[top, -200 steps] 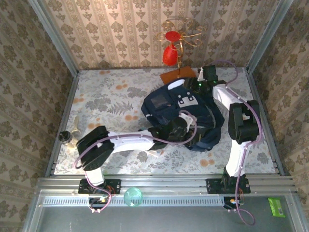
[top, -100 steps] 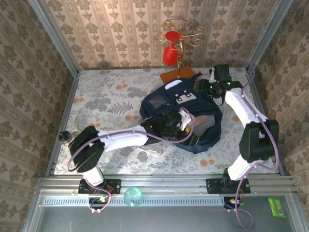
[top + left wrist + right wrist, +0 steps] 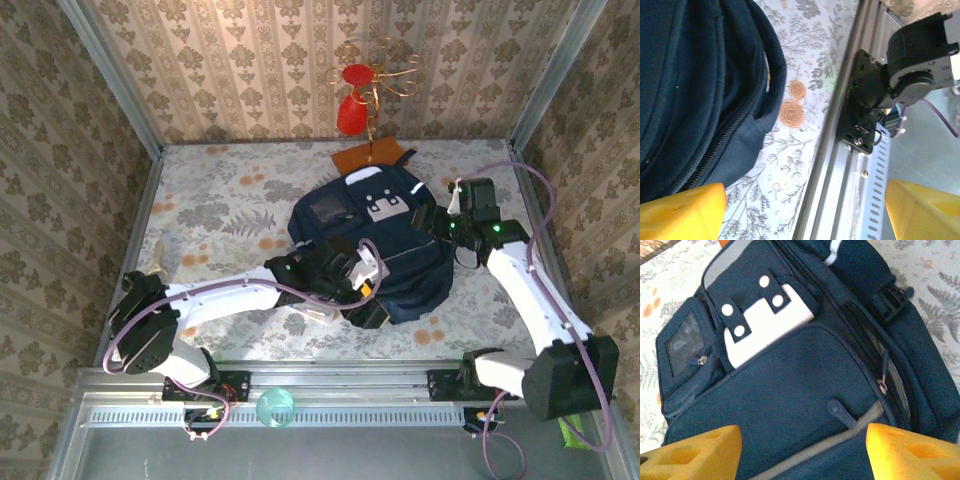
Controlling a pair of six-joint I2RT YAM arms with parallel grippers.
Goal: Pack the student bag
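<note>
The student bag (image 3: 400, 262) lies flat in the middle of the table, a navy backpack with a white patch (image 3: 767, 322) and a front pocket. My left gripper (image 3: 370, 298) is at the bag's near edge, open, with nothing between its yellow fingers (image 3: 682, 210). In the left wrist view the bag (image 3: 690, 90) is at the left with its zip line showing. My right gripper (image 3: 442, 222) hovers over the bag's right side, part open, looking down on the front pocket (image 3: 790, 390) and a zip pull (image 3: 841, 412).
A red ornament on a gold wire stand (image 3: 355, 100) rises behind the bag. A small dark object (image 3: 135, 283) and a pale item (image 3: 160, 258) lie at the table's left edge. The metal rail (image 3: 840, 165) and the right arm's base (image 3: 920, 55) are close to the left gripper.
The right arm swung outward and its gripper drew back from the bag's far top to its right side. The left arm's elbow moved left. The bag shifted slightly and lies flatter.
</note>
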